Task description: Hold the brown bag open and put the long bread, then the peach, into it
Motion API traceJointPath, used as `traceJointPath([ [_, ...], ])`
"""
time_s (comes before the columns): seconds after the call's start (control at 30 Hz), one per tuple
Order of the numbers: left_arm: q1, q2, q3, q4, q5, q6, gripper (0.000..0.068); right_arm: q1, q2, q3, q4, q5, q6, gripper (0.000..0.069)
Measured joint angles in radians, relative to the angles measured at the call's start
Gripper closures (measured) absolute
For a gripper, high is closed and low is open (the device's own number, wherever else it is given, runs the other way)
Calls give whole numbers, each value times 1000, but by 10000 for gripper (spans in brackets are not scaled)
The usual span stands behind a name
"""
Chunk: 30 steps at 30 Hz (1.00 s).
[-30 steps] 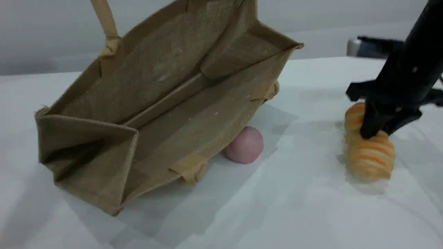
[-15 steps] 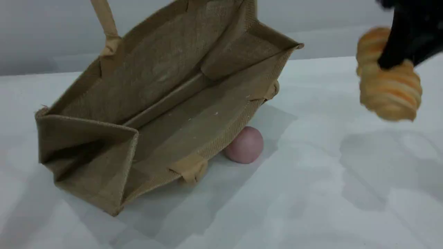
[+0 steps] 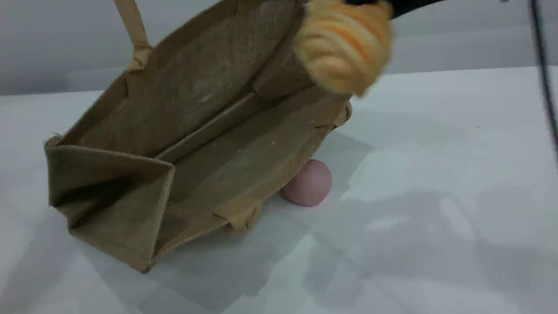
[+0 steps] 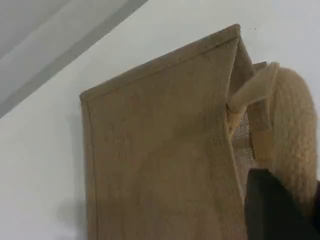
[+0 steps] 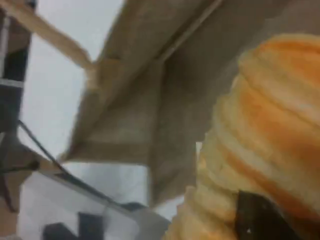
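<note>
"Where is the long bread (image 3: 344,46)?"
"Aloft at the brown bag (image 3: 196,131) mouth, clamped in the right jaws; the left jaws grip a handle (image 3: 133,26), peach (image 3: 308,183) on the worktop (image 3: 436,174) beside it."

A second ago my right end effector (image 5: 260,220) was gripping the long bread (image 3: 344,48) where it lay on the surface (image 3: 436,144), near the right edge. Since then I have lifted it clear and carried it leftward. It now hangs high over the right end of the brown bag (image 3: 196,144), at the open mouth, blurred by motion. Its shadow has slid left with it.
</note>
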Motion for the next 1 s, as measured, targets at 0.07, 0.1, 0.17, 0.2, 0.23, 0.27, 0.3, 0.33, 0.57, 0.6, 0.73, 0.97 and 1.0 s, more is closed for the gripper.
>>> traceJointPath([
  [0.07,0,0,0,0,0,0,597,38,18,-1,25,-33,0,594],
  [0.1,0,0,0,0,0,0,597,53,29,-1,33,-51,-2,594],
  [0.17,0,0,0,0,0,0,597,82,56,-1,33,-83,-21,594],
  [0.2,0,0,0,0,0,0,597,90,68,-1,36,-101,-31,594],
  [0.23,0,0,0,0,0,0,597,97,83,-1,49,-117,-40,594],
  [0.27,0,0,0,0,0,0,597,98,100,-1,67,-134,-49,596],
  [0.3,0,0,0,0,0,0,597,98,114,-2,83,-149,-57,597],
  [0.33,0,0,0,-1,0,0,597,98,134,-3,99,-165,-68,597],
  [0.57,0,0,0,-3,0,0,597,98,272,-3,329,-209,-264,603],
  [0.6,0,0,0,-3,0,0,597,98,291,-3,374,-211,-305,605],
  [0.73,0,0,0,-27,0,0,597,98,360,-4,554,-209,-469,606],
  [0.97,0,0,0,-26,0,0,598,98,429,-13,840,-203,-719,594],
  [1.0,0,0,0,-26,0,0,598,98,436,-22,868,-202,-746,587],
])
